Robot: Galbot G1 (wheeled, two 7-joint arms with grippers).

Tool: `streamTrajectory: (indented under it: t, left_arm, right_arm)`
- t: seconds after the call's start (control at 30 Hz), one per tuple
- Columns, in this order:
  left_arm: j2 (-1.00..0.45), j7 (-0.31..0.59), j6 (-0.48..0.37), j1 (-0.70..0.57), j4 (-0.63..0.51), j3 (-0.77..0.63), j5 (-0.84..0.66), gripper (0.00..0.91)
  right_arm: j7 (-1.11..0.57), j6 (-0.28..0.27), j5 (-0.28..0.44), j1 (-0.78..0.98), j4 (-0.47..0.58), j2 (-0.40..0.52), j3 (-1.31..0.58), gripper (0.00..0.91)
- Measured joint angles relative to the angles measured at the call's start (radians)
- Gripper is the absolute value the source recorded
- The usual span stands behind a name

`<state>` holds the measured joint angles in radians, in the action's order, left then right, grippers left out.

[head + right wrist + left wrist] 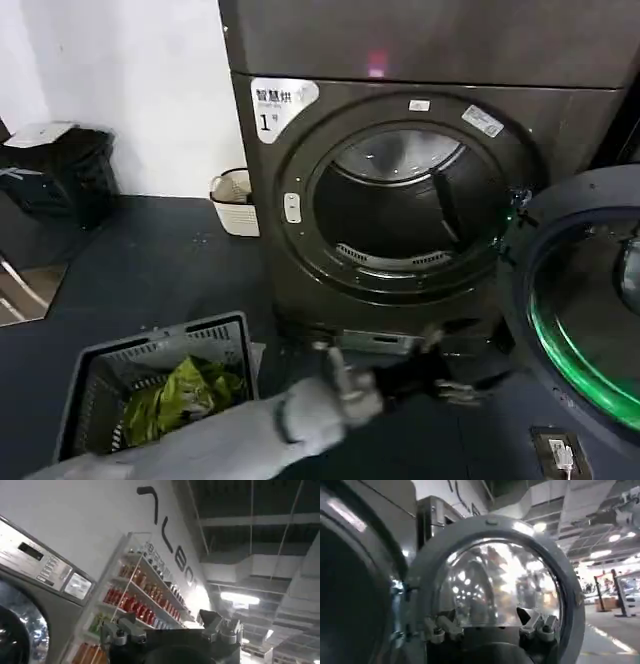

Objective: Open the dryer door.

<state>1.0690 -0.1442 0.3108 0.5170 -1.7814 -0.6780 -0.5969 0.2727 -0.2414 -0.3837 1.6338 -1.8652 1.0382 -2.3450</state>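
Left end effector (455, 385) hovers low before the dryer (400, 200), seemingly with fingers spread and holding nothing. Just beyond it, to the right, the dryer door (585, 310) stands swung wide open, baring the drum. Right end effector (170, 630) sits open, empty, facing shelves.

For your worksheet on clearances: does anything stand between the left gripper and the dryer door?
Nothing visible does. The left gripper, fingers open, faces the swung-open dryer door directly, with only open air between them.
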Motion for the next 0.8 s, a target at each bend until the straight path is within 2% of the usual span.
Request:
streamTrajectory:
  t: [0.17,0.47,0.63,0.8]
  left_arm:
    - [-0.174,0.006,-0.010,0.075,-0.105,0.076,0.040,0.907]
    - [-0.445,-0.017,-0.145,0.144,-0.265,0.192,-0.056,0.907]
    - [-0.598,-0.033,-0.178,0.145,-0.307,0.207,-0.078,0.907]
    - [-0.764,-0.030,-0.189,0.132,-0.299,0.160,-0.074,0.907]
  right_arm:
    - [0.004,0.002,0.014,-0.012,-0.002,-0.002,0.000,0.907]
    - [0.002,0.021,0.087,-0.031,0.017,-0.023,-0.030,0.907]
    - [0.006,0.028,0.119,-0.033,0.044,-0.042,-0.061,0.907]
    - [0.010,0.035,0.133,-0.028,0.068,-0.062,-0.089,0.907]
